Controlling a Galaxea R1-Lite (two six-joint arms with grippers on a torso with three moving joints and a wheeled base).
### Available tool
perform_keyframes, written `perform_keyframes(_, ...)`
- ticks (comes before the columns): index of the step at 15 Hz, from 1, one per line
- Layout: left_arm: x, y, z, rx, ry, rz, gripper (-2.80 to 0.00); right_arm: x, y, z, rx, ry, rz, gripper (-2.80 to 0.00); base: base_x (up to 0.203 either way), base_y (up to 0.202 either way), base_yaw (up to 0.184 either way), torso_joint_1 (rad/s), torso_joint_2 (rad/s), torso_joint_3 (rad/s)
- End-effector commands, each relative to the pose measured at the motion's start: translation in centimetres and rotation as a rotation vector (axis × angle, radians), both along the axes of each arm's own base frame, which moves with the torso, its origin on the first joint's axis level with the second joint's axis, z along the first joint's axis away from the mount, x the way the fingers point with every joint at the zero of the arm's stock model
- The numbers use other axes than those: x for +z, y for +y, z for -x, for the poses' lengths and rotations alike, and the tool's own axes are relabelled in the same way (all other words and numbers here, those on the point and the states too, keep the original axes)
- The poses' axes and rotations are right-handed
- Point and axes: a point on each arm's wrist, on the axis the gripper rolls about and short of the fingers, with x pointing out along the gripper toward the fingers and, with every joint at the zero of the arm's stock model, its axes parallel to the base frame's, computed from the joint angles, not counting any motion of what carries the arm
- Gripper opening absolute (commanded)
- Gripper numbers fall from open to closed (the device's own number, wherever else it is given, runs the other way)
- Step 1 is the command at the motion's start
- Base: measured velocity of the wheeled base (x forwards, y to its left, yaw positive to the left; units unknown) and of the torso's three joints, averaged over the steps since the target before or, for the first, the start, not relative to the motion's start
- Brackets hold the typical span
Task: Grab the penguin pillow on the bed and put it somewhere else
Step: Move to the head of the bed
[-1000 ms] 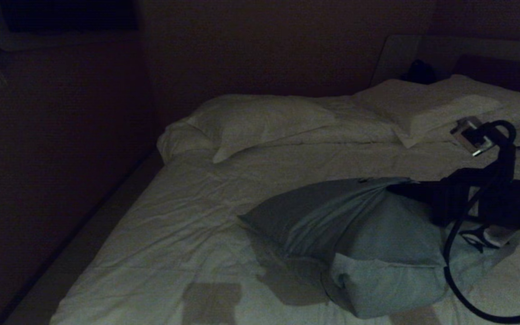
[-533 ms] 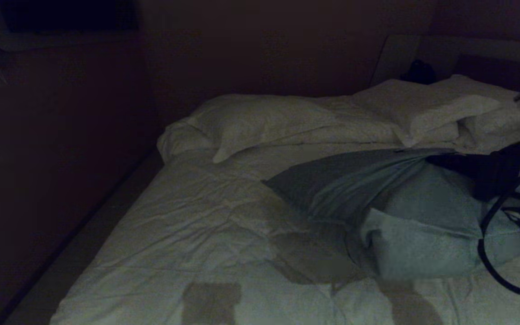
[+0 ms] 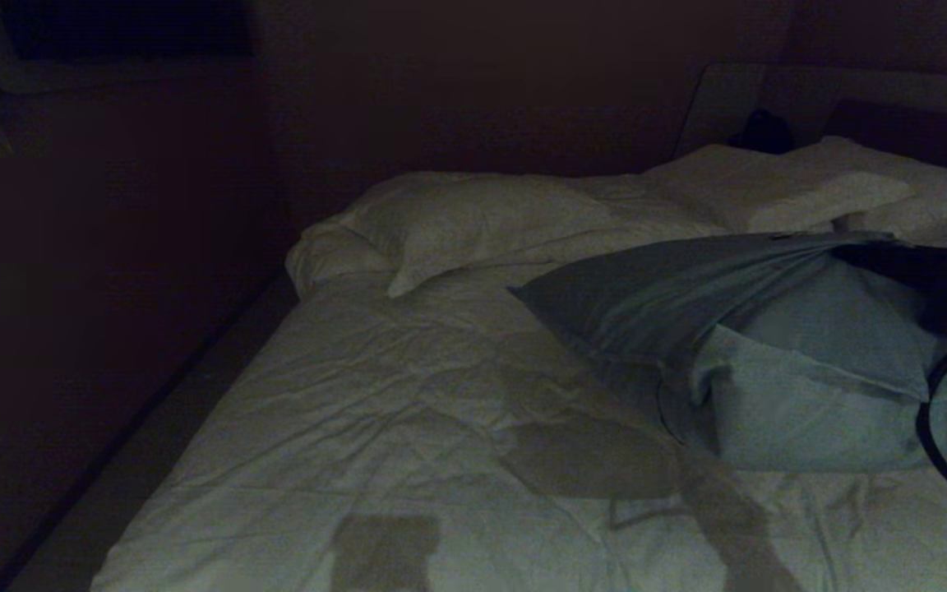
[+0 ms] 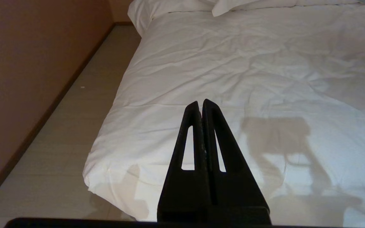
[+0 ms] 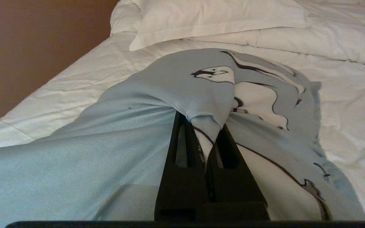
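Note:
The penguin pillow (image 3: 778, 345) is grey-blue and sits bunched on the right side of the bed (image 3: 375, 427), one end pulled up towards the headboard. My right gripper (image 3: 852, 251) is at the view's right edge, shut on a fold of the pillow's cover. In the right wrist view the gripper (image 5: 203, 126) pinches the cloth, and the fabric drapes over the fingertips. The penguin pillow (image 5: 106, 142) shows a black-and-white penguin print (image 5: 214, 72) there. My left gripper (image 4: 200, 103) is shut and holds nothing, parked over the bed's near left corner.
At least three white pillows (image 3: 473, 222) (image 3: 778, 193) lie at the head of the bed, in front of a dark headboard (image 3: 917, 123). A brown wall and a strip of floor (image 4: 74, 126) run along the bed's left side. A black cable (image 3: 934, 444) loops over the pillow.
The right gripper has carried the pillow's gripped end to the right and up towards the headboard. The pillow has slid with it across the duvet. The arm is now mostly past the right edge.

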Motion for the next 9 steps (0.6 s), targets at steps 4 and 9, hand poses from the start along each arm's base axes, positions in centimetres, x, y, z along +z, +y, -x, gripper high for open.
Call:
perform_keyframes(4, 0.0, 0.0, 0.0, 0.0, 0.0, 0.001, -2.8, -0.05, 0.0, -0.11, 0.001, 0.001, 0.0, -2.8, 0.0, 0.0, 0.0, 0.0, 0.0, 0.0)
perform_keyframes(9, 0.0, 0.0, 0.0, 0.0, 0.0, 0.003, -2.8, 0.01, -0.57, -0.31, -0.018, 0.002, -0.002, -2.8, 0.001, -0.032, 0.006, 0.002, 0.0, 0.001)
